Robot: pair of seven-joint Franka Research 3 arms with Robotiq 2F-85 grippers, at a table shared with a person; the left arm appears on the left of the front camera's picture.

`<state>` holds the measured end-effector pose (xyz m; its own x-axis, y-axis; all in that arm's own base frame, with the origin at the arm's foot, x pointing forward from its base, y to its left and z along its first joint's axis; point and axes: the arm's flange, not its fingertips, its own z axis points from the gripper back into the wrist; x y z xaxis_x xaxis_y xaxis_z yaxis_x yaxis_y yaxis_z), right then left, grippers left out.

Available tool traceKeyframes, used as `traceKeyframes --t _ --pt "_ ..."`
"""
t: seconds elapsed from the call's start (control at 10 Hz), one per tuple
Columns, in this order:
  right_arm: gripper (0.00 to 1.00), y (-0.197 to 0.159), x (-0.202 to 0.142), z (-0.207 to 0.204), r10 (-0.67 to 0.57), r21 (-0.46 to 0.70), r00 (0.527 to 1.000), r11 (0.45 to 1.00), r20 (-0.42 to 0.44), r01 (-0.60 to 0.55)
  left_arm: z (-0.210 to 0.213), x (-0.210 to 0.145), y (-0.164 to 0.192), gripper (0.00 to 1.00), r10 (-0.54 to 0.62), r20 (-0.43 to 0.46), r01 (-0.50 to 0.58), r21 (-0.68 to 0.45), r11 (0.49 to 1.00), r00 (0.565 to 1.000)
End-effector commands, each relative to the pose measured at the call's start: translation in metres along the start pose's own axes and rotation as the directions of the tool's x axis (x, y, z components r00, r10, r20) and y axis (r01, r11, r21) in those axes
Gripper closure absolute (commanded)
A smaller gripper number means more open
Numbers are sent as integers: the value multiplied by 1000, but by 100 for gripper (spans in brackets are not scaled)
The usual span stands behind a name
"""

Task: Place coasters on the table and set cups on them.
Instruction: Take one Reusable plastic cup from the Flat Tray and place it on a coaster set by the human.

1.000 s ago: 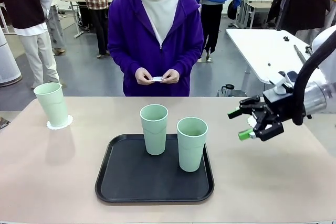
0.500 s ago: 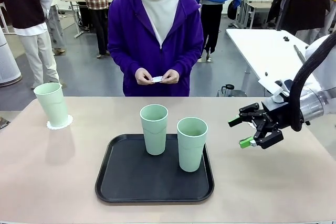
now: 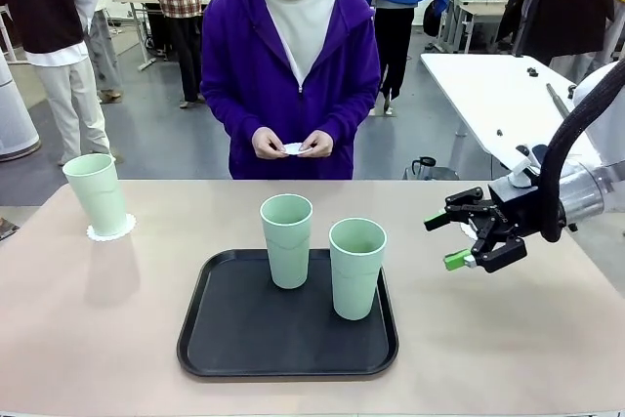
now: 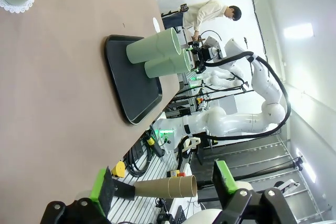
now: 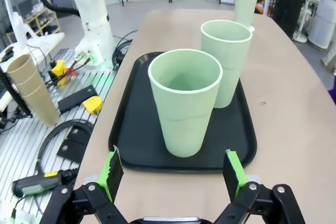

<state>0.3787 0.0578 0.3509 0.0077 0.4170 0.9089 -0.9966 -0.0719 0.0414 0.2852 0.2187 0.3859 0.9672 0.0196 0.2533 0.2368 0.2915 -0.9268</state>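
Front view, 3 cups in all. The left cup [image 3: 96,192] stands upright at mid-left of frame on 1 coaster [image 3: 110,230]. The coaster's lacy edge shows round the cup's base, flat on the table [image 3: 508,339]. The other 2 cups stand upright on the 1 black tray [image 3: 288,366] at lower ctr. The middle cup [image 3: 286,239] is toward the tray's far edge, w/ the right cup [image 3: 356,268] just beside it, lower and to the right. Those two don't touch.

The person [image 3: 293,56] is at upper ctr behind the table's far edge, hands [image 3: 269,142] together, pinching a small white piece [image 3: 293,148]. It is too small to tell what it is or how many.

There are 2 grippers. The right gripper [image 3: 444,241] hangs at mid-right of frame, above the table, right of the tray and apart from the right cup. Its jaws are spread wide w/ nothing btwn them. In the right wrist view, its 2 green pads at the bottom edge flank the nearest cup. The 2nd cup is behind that one on the tray, and the 3rd is far off at top of frame.

In the left wrist view, the left gripper [image 4: 161,184] is at the bottom of frame, jaws released and empty. The tray w/ 2 cups sits upper ctr, and the 3rd cup on its coaster is in the upper-left corner.
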Motion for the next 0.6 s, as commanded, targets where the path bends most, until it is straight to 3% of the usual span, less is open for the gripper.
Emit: traceKeyframes --t 0.0,0.2,0.5 --pt "0 -20 -32 -15 -3 -34 991 999 134 8 2 0 -1 0 -12 9 12 -10 1000 1000" --pt "0 -29 -49 -28 47 -82 982 996 180 -33 2 0 -1 0 -12 9 12 -10 1000 1000" --pt "0 -28 -54 -57 74 -30 981 997 182 -70 2 0 -1 0 -12 9 12 -10 1000 1000"
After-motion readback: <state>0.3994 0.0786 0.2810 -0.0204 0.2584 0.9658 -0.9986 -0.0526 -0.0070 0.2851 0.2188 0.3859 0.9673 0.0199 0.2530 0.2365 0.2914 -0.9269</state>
